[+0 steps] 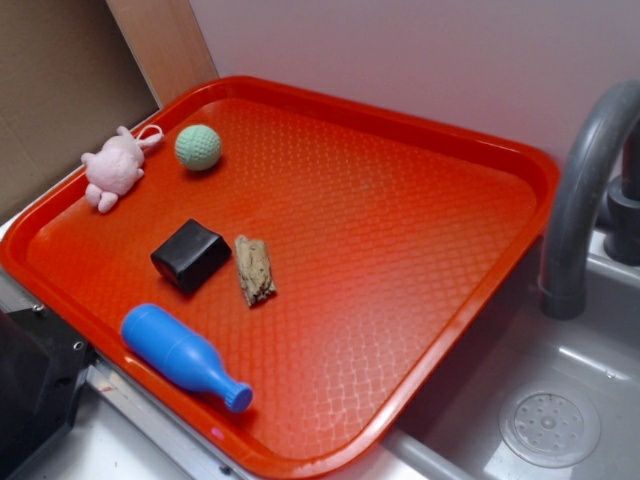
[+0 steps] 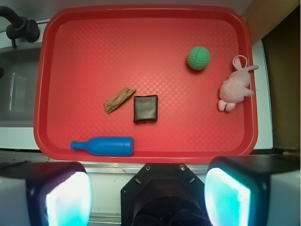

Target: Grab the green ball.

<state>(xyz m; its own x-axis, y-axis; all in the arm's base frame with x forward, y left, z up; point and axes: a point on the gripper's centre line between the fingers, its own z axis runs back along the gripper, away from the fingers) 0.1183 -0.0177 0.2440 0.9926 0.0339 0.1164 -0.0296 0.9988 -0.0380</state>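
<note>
The green ball (image 1: 198, 147) lies on a red tray (image 1: 420, 250), near its back left corner in the exterior view. In the wrist view the same ball (image 2: 198, 58) sits toward the upper right of the tray (image 2: 84, 56), well apart from the fingers (image 2: 147, 195) — these hang at the bottom of the picture, off the tray's near edge. The two fingers, each with a pale teal pad (image 2: 68, 200), stand wide apart with nothing between them.

The tray holds five things, none touching. A pink plush toy (image 1: 116, 166) lies just beside the ball, against the left rim, with a small loop pointing toward the ball. Near the middle of the left half sit a black block (image 1: 190, 255) and, just beside it, a piece of brown bark (image 1: 255, 269). A blue plastic bottle (image 1: 180, 355) lies on its side along the near rim, its neck pointing right in the exterior view.

The right half of the tray is bare textured plastic — open room on that side of the ball. Beyond the tray's right rim is a grey sink (image 1: 560, 400) with a curved grey faucet (image 1: 585, 190) and a round drain (image 1: 549, 427).
</note>
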